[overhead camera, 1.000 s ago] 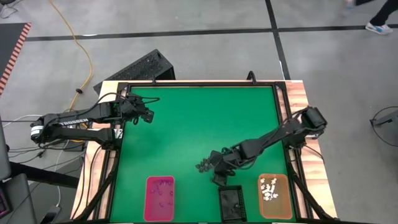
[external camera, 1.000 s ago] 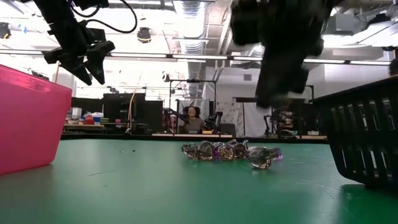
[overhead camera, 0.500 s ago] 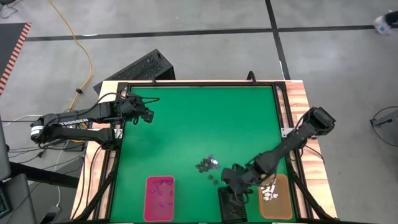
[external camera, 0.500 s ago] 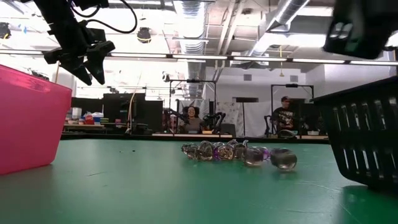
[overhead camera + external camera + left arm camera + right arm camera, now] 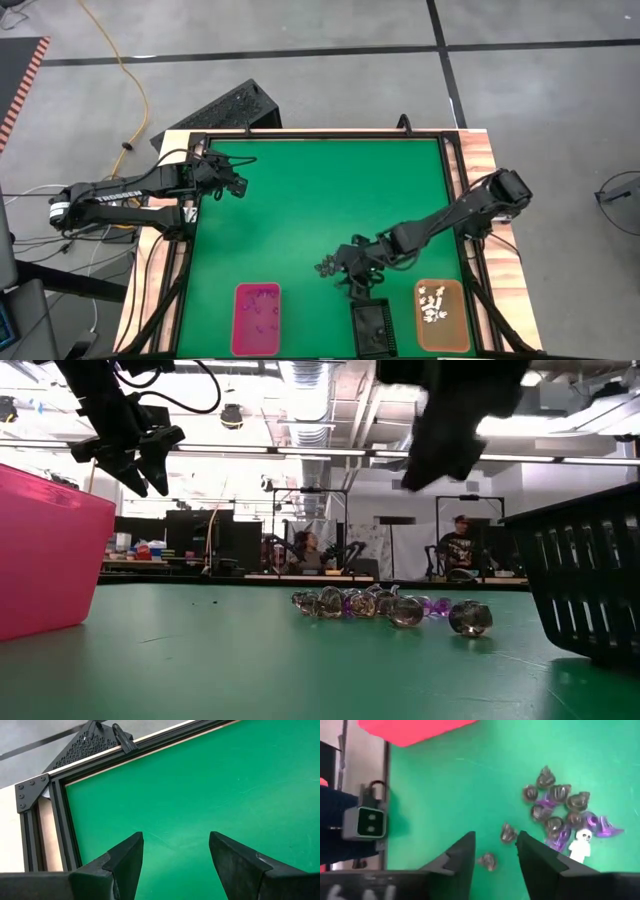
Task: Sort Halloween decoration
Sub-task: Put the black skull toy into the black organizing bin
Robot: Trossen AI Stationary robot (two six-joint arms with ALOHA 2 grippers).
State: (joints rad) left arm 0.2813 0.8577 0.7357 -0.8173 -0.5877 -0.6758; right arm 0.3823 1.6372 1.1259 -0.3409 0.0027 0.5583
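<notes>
Halloween trinkets (image 5: pixel 330 266) sit clustered on the green tabletop (image 5: pixel 320 200) near the black tray (image 5: pixel 372 326); our right claw (image 5: pixel 357 283) hovers over them, fingers apart. Left claw (image 5: pixel 238 186) waits open at the far-left edge.

overhead, table-level (plus wrist) cameras

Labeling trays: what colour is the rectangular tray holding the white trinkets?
Orange tray, clearest in the high view.

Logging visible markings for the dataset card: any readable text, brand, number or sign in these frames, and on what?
"TROSSEN": white letters on the left arm, high view, small but legible.
Nothing else readable: none on the trays, the green mat, or the trinkets; background room items in the low view are too small.
</notes>
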